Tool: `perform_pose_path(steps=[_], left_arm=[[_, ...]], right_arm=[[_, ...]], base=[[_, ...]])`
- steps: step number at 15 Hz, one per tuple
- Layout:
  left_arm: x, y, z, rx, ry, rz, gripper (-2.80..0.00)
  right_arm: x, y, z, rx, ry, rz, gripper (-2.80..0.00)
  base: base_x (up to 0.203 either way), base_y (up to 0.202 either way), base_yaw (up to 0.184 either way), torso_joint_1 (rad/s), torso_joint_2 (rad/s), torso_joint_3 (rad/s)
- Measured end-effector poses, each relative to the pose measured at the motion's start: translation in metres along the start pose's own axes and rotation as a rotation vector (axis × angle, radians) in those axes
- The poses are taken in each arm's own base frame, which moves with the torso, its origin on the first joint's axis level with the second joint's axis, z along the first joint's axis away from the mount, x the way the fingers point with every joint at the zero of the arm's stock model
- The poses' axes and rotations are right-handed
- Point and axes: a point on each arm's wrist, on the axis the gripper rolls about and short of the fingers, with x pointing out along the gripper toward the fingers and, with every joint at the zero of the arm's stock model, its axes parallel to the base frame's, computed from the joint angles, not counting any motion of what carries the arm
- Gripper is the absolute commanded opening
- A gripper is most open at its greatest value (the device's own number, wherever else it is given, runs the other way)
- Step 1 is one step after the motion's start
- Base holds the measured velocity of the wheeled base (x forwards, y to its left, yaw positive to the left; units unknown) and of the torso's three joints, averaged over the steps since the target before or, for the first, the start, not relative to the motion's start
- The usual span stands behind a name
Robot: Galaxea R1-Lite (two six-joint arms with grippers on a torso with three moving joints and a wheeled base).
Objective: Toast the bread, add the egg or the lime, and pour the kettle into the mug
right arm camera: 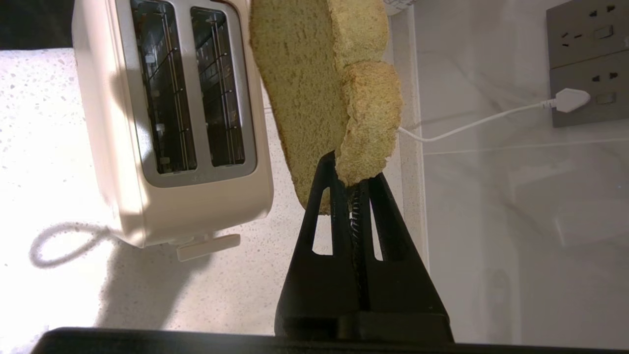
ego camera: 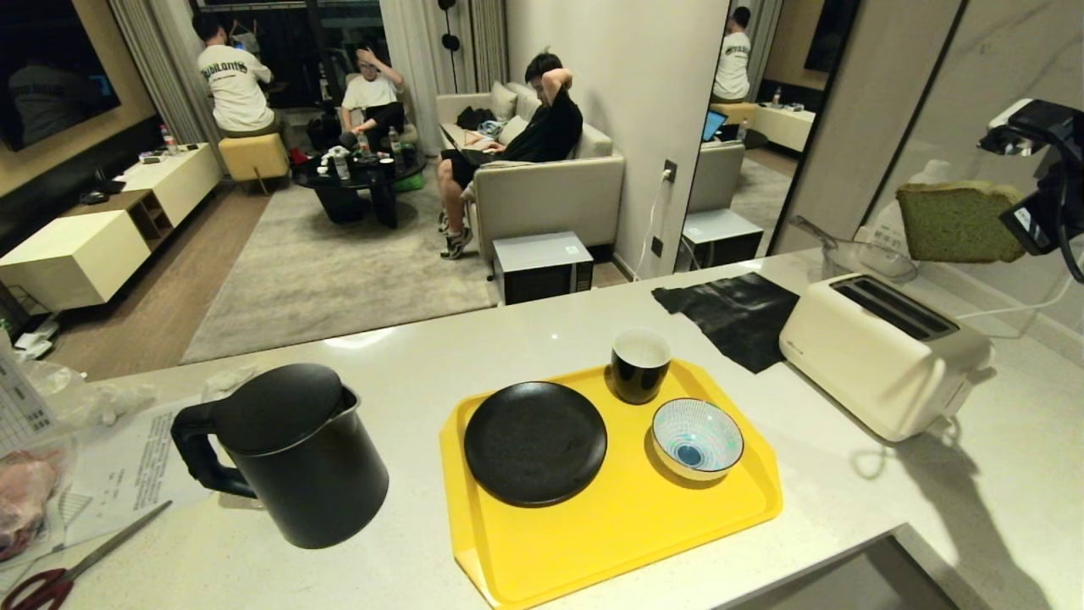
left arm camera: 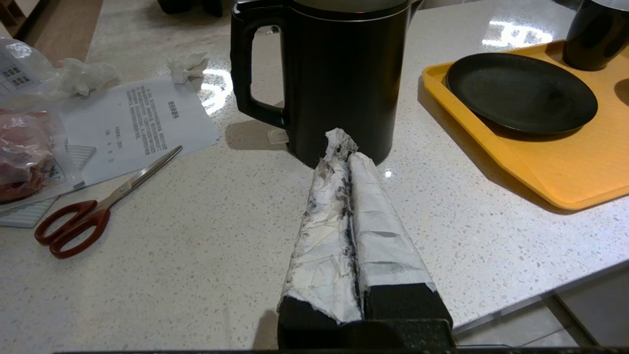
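My right gripper (right arm camera: 351, 169) is shut on the lower edge of the bread (right arm camera: 314, 83), a thick pale green slice with a tan crust. It hangs in the air (ego camera: 961, 222) above and just beyond the cream toaster (ego camera: 881, 352), whose two slots (right arm camera: 189, 83) are empty. At the left of the counter stands the black kettle (ego camera: 292, 453). My left gripper (left arm camera: 342, 142), its fingers wrapped in white, is shut on nothing close to the kettle's base (left arm camera: 339, 73). The black mug (ego camera: 640, 364) sits at the back of the yellow tray (ego camera: 610, 542). No egg or lime is in view.
The tray also holds a black plate (ego camera: 535, 442) and a striped bowl (ego camera: 697, 438). Scissors (left arm camera: 98, 211), printed paper (left arm camera: 142, 118) and plastic bags lie left of the kettle. A black cloth (ego camera: 737, 313) lies behind the tray. The toaster's cord (right arm camera: 471, 123) runs to a wall socket. People sit in the room beyond.
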Motion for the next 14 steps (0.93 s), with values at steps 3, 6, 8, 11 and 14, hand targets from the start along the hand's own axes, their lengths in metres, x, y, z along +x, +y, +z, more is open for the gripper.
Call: perform_pose_path(steps=[3, 6, 8, 11, 14], left_arm=[[0.000, 0.000, 0.000, 0.000, 0.000, 0.000, -2.80], [0.000, 0.000, 0.000, -0.003, 0.001, 0.000, -2.80], [0.000, 0.000, -0.001, -0.004, 0.002, 0.000, -2.80], [0.000, 0.000, 0.000, -0.003, 0.002, 0.000, -2.80], [0.000, 0.000, 0.000, -0.002, 0.002, 0.000, -2.80]], right_arm=[[-0.003, 0.002, -0.003, -0.005, 0.029, 0.023, -2.80], [-0.007, 0.003, -0.008, -0.024, 0.077, 0.057, -2.80], [-0.009, 0.002, -0.010, -0.024, 0.086, 0.059, -2.80], [-0.010, 0.000, -0.012, -0.021, 0.094, 0.056, -2.80], [-0.011, -0.001, -0.016, -0.020, 0.120, 0.069, -2.80]], base=[[0.000, 0.000, 0.000, 0.003, 0.00, -0.132], [0.000, 0.000, 0.000, 0.004, 0.00, -0.059], [0.000, 0.000, 0.000, 0.000, 0.00, 0.000], [0.000, 0.000, 0.000, 0.000, 0.00, 0.000], [0.000, 0.000, 0.000, 0.000, 0.00, 0.000]])
